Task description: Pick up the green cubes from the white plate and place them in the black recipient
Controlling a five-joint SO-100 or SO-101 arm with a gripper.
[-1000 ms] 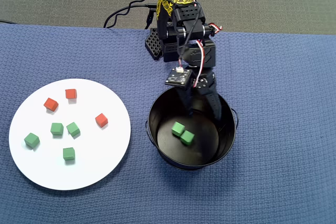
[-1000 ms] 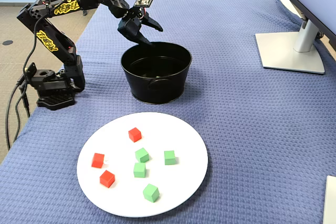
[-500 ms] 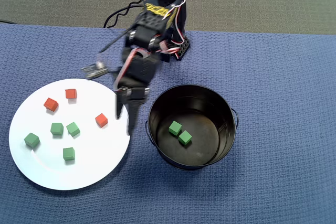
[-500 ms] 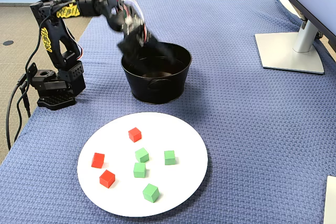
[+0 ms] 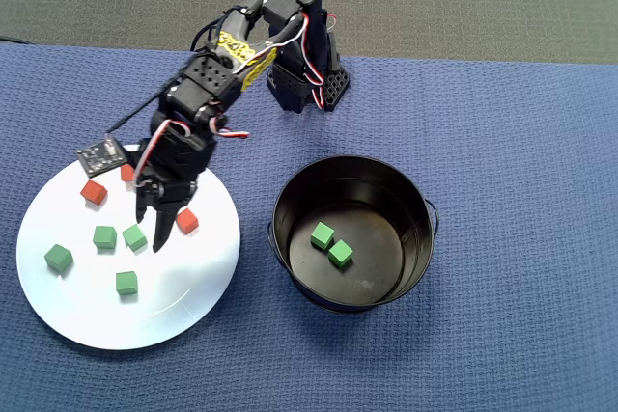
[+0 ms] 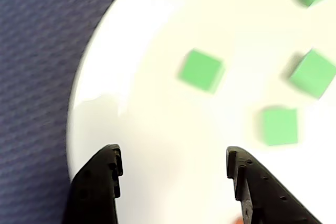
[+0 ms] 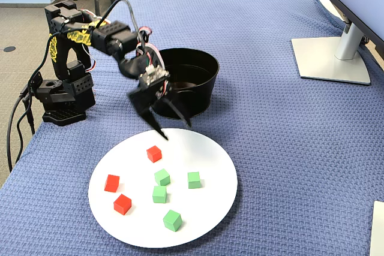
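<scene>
While two green cubes [image 5: 329, 244] are lying in the pot [image 5: 290, 267], four are sitting on the plate [image 5: 77, 320]. The hand [image 5: 154, 230] is hanging released, empty, above the plate.

Overhead straight down, fixed oblique across table, wrist close; all sharing white plate [image 5: 58, 311].

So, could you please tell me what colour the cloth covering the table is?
The cloth is blue with a woven texture, clearest in the fixed view.
</scene>
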